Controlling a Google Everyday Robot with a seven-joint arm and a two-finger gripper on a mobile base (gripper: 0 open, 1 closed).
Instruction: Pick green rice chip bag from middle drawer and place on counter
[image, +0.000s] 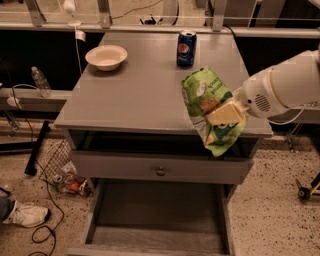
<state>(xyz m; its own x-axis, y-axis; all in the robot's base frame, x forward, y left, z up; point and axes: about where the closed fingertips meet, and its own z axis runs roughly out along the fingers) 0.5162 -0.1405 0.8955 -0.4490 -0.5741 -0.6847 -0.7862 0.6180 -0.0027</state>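
The green rice chip bag (212, 110) hangs in the air over the front right part of the counter (145, 90), its lower end past the counter's front edge. My gripper (225, 114) comes in from the right on a white arm and is shut on the bag at its middle. The middle drawer (157, 217) is pulled out below, and the part of its flat bottom that shows is bare.
A blue Pepsi can (186, 48) stands at the back of the counter, right of centre. A white bowl (106, 56) sits at the back left. A closed drawer front with a round knob (160, 171) is under the counter. Cables, a shoe and litter lie on the floor at left.
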